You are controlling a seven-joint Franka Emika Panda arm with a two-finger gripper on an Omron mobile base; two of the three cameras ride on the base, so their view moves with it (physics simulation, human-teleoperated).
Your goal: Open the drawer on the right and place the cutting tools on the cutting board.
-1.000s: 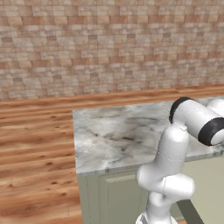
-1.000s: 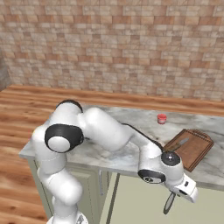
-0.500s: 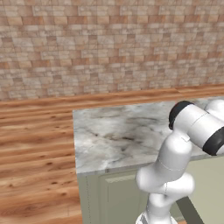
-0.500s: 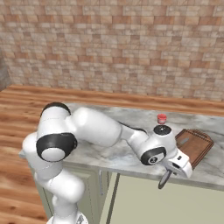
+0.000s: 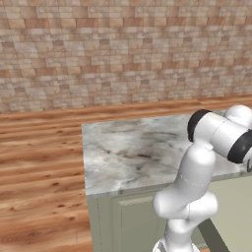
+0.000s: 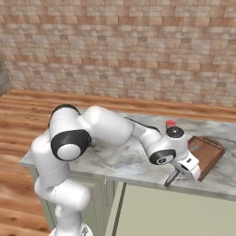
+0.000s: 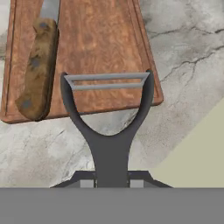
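Marble countertop carries everything; I have the arm stretched across it toward its right end. Cutting board lies near the front edge of the countertop at that end, reddish-brown, long axis running away from my hand camera. Knife already on the board along its left edge, wooden handle toward me, blade pointing to the board's far end, parallel to the long side. Gripper is pinched on the stem of a dark Y-peeler; peeler's long axis points at the board, blade bar crosswise just over the board's near edge. My worry: most of the peeler hangs over bare marble near the countertop's front edge, so releasing here could leave it half off the board, or send it off the counter.
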